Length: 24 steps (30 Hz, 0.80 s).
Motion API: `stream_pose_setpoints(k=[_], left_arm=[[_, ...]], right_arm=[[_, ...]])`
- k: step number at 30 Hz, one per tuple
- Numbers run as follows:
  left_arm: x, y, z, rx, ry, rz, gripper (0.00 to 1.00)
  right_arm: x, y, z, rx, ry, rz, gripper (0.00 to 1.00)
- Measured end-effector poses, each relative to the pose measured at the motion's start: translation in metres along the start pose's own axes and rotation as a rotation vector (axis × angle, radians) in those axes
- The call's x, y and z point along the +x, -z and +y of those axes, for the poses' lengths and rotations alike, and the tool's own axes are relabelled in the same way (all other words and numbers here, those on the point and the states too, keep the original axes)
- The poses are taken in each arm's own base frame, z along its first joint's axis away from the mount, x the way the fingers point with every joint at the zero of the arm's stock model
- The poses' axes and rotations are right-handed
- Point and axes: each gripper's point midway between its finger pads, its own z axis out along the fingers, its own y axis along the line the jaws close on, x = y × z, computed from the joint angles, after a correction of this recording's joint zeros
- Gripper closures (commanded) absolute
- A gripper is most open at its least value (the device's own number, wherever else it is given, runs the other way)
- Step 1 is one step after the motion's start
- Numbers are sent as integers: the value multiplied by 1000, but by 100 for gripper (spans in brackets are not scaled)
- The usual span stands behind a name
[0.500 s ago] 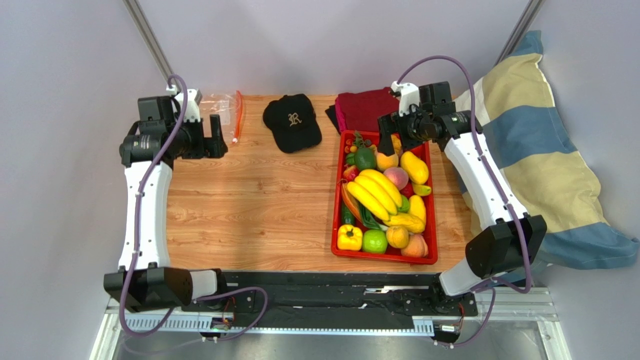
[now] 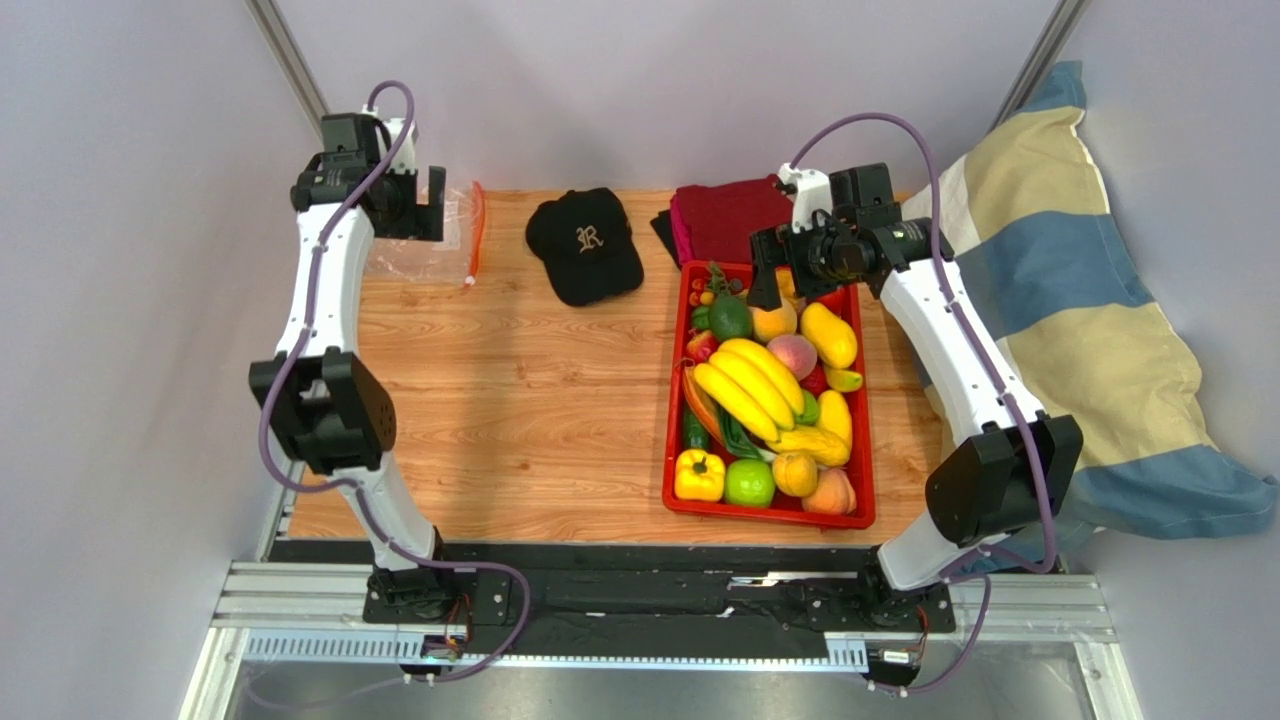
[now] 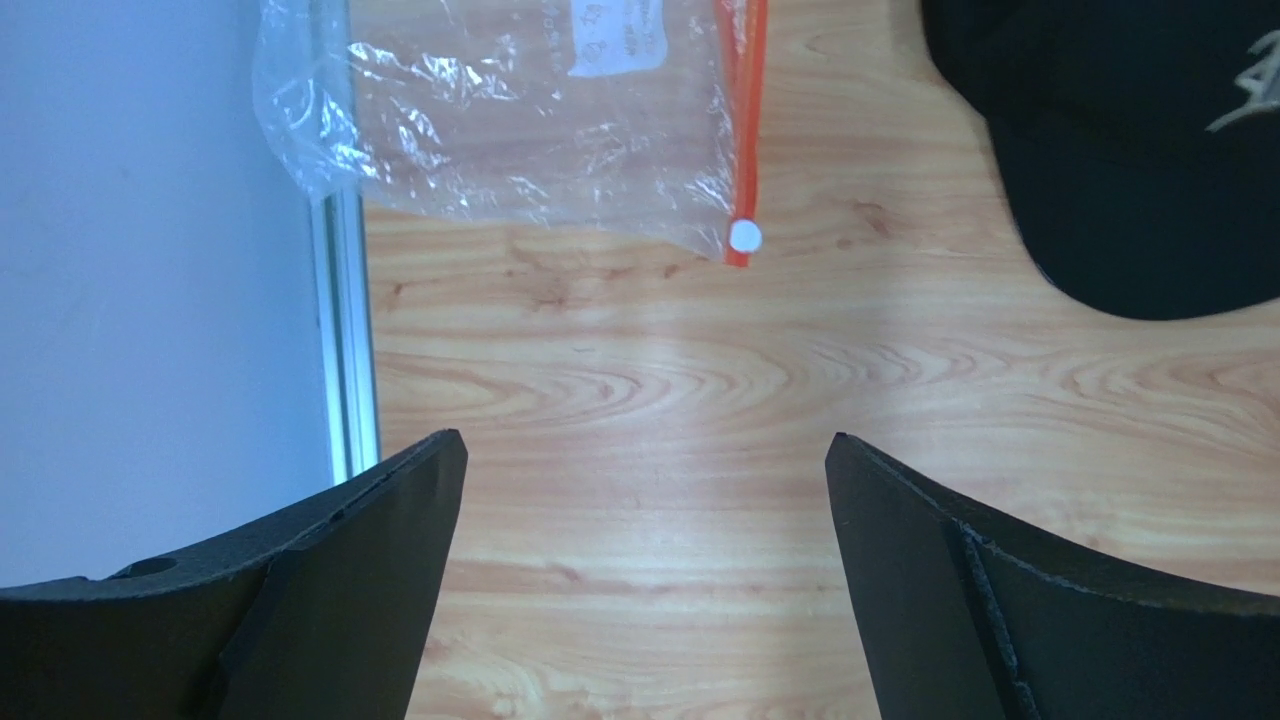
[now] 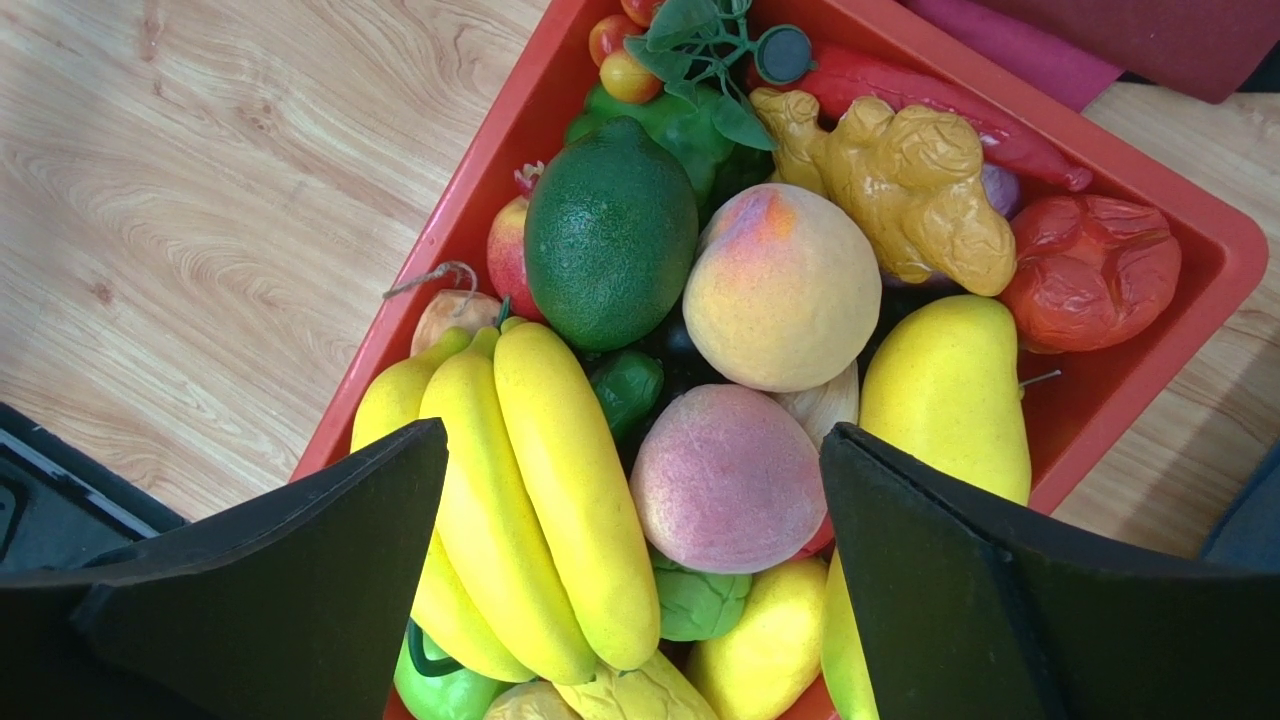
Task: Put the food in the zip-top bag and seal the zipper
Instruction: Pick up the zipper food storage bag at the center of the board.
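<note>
While the zip-top bag (image 3: 511, 135) is seen lying flat at the far-left table corner, the left gripper (image 3: 646, 450) is held wide open just near of it. The right gripper (image 4: 634, 432) is spread wide over the food (image 4: 526, 495), which is piled in the red tray (image 4: 1202, 255).

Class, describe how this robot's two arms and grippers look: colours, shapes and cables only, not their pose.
Both arms share one build: white tubular links, as on the left arm and right arm, joined by chunky black joints. A purple cable loops along each. The left gripper and right gripper each have two broad matte-black fingers. No markings are visible.
</note>
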Motion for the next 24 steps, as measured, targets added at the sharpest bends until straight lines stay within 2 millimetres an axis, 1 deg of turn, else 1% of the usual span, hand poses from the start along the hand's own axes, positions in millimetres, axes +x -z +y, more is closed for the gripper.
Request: stream_pose_setpoints(k=[1, 3, 5, 7, 10, 14, 18, 22, 24], left_arm=[[-5, -12, 2, -8, -15, 2, 3], [-10, -31, 4, -17, -34, 13, 12], [-15, -54, 5, -28, -63, 24, 19], [-16, -74, 4, -29, -82, 37, 20], [-15, -110, 2, -29, -99, 61, 23], [-4, -149, -6, -18, -121, 100, 26], [7, -175, -15, -6, -130, 120, 28], [6, -194, -24, -10, -150, 102, 26], [-1, -203, -26, -29, -173, 75, 25]], right_arm=[[0, -1, 0, -1, -5, 3, 0], [1, -4, -1, -1, -16, 9, 0], [3, -9, -2, -1, -27, 19, 0], [5, -13, -3, -2, -37, 30, 0], [8, -19, -4, -6, -49, 47, 0], [7, -25, -3, -21, -58, 60, 0], [8, -26, -3, -22, -58, 63, 0], [8, -26, -3, -21, -53, 64, 0], [8, -26, -4, -21, -48, 64, 0]])
